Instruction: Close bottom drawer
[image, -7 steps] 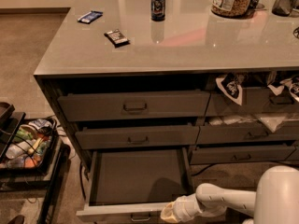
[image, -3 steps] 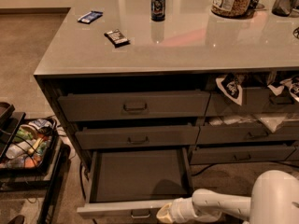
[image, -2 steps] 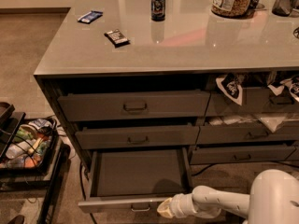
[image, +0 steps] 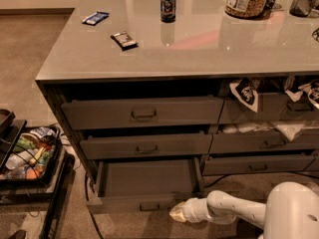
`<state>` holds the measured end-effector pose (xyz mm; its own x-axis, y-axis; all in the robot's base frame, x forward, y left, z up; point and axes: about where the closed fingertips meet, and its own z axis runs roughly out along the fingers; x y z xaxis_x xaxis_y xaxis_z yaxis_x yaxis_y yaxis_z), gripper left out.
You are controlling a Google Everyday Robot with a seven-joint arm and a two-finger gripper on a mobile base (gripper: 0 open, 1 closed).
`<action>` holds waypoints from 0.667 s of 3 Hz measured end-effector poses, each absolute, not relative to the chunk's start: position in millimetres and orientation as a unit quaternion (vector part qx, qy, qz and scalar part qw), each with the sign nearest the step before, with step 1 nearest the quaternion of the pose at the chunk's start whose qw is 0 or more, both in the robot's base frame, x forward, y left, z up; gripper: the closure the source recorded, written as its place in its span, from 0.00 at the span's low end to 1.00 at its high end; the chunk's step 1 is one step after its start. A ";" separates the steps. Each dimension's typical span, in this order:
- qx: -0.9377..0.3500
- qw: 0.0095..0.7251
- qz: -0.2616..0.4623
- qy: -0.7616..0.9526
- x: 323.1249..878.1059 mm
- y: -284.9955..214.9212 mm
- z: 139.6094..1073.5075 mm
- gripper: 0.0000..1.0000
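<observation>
You've got the bottom drawer pulled out, dark-grey, shallow and plain inside, its front's right end just left of your gripper, open or closed I can't tell.

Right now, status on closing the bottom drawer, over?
Gripper low, at the drawer front's right end. Wide shallow dark-grey bottom drawer pulled out, not yet shut. Nothing seen blocking it.
</observation>
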<state>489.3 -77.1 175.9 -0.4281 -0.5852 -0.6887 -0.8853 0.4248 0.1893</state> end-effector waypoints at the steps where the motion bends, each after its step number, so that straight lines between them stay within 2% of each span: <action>1: -0.460 0.273 0.276 0.799 489.3 -77.1 176.0 1.00; 2: -0.454 0.279 0.283 0.797 492.9 -72.4 171.0 1.00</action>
<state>492.9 -72.4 171.0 -0.4318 -0.5653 -0.7029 -0.8821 0.4272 0.1983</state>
